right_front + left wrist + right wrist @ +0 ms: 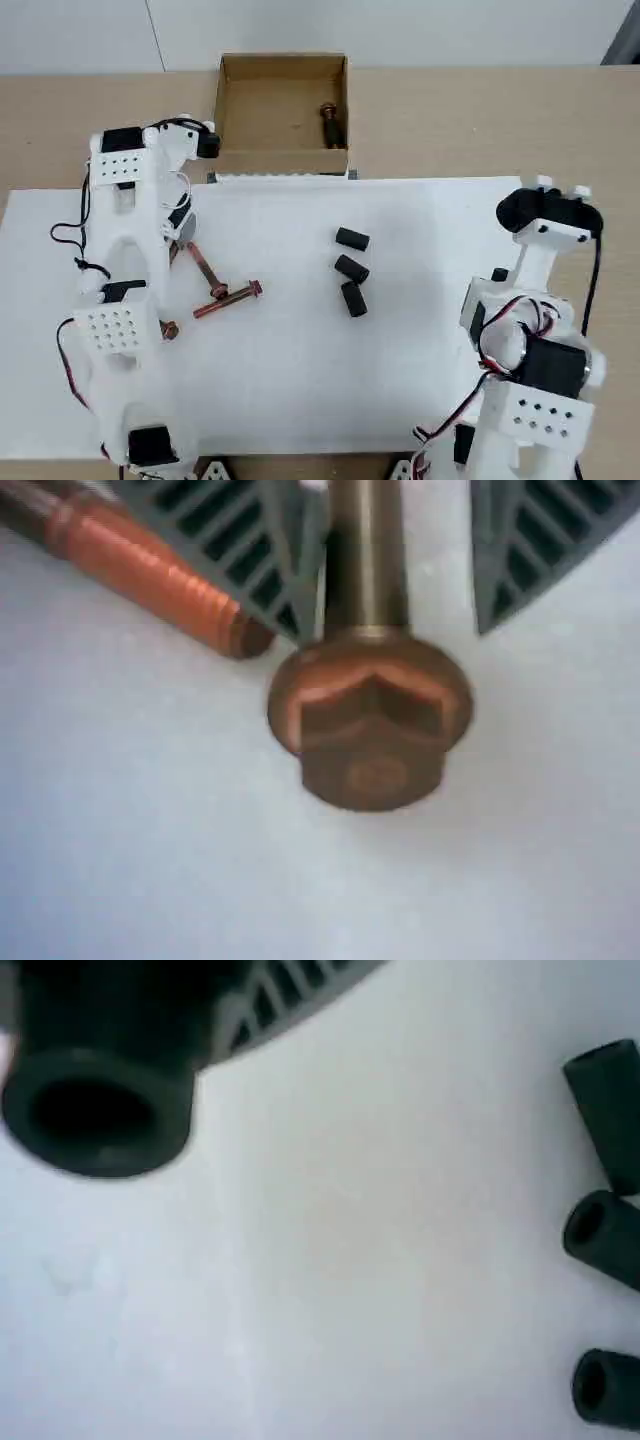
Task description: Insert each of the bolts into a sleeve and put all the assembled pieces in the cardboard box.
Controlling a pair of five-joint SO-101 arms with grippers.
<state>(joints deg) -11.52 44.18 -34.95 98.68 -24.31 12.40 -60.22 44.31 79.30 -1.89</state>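
- Left fingers point(240, 540), left wrist view: spread, straddling the shank of a bolt point(370, 720) on the white sheet point(300, 890). One finger touches the shank and the other stands clear. Threaded end of a second bolt point(150, 575) lies just beside.
- Right wrist view: right fingers point(285, 1005) clamped on a black sleeve point(95, 1110), bore toward the camera. Three loose sleeves point(600, 1235) sit well apart from it.
- High view: cardboard box point(232, 110) on the bench point(450, 110) past the sheet's far edge, with one assembled piece point(331, 125) inside by its right wall. Loose sleeves lie mid-sheet.

The left pincer point(392, 620) gapes while the right pincer point(130, 1020) is clamped.
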